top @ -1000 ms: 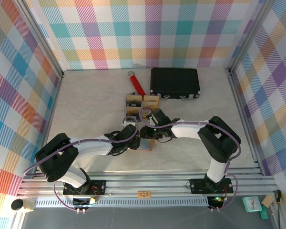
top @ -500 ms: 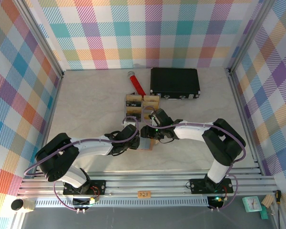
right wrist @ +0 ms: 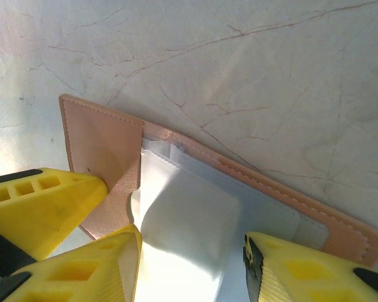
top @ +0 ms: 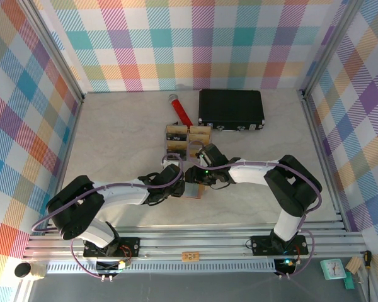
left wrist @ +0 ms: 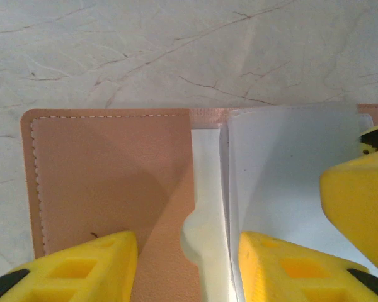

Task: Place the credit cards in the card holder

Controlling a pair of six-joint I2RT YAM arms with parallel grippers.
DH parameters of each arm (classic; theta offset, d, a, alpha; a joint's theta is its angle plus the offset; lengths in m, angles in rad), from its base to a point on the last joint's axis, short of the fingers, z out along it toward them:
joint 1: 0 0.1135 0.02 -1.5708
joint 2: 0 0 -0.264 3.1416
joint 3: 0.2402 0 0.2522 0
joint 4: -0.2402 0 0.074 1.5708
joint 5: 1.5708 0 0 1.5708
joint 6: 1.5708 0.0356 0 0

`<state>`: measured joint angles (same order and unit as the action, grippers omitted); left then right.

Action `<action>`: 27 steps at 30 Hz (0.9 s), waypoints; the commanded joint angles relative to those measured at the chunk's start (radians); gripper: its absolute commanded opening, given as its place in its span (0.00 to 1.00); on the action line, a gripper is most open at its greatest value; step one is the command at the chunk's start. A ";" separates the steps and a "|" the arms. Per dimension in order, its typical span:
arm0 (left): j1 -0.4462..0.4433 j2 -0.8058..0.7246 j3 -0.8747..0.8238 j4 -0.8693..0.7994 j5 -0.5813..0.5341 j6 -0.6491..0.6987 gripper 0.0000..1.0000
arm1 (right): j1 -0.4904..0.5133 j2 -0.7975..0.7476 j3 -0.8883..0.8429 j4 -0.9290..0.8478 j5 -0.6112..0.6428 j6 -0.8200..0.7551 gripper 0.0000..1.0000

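Near the middle of the bench (top: 113, 138) the brown card holder (left wrist: 107, 170) is lying open and flat, with the left fingers (left wrist: 82, 267) resting spread over its leather pocket and the right fingers (right wrist: 302, 270) straddling its clear sleeve, also spread, while a divided tray (top: 188, 138) and a black case (top: 231, 108) are sitting farther back.

From above, the left arm (top: 123, 192) and right arm (top: 252, 171) hide most of the card holder (top: 195, 192). The left wrist view cuts off its near part.
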<state>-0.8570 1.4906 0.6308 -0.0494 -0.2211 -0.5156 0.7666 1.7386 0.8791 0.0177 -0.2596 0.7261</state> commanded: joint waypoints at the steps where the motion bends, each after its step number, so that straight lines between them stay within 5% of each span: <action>1: -0.012 -0.040 -0.022 -0.052 -0.020 -0.010 0.50 | 0.010 -0.010 0.034 0.024 -0.049 0.022 0.49; 17: 0.049 -0.384 -0.055 -0.197 -0.131 -0.004 0.66 | 0.047 -0.001 0.131 0.000 -0.079 0.053 0.49; 27: 0.080 -0.513 -0.062 -0.280 -0.141 0.007 0.68 | 0.109 0.194 0.298 -0.011 -0.064 0.073 0.51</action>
<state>-0.7815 0.9943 0.5777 -0.3038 -0.3588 -0.5186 0.8532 1.8675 1.1389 0.0181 -0.3183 0.7822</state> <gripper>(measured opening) 0.681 0.509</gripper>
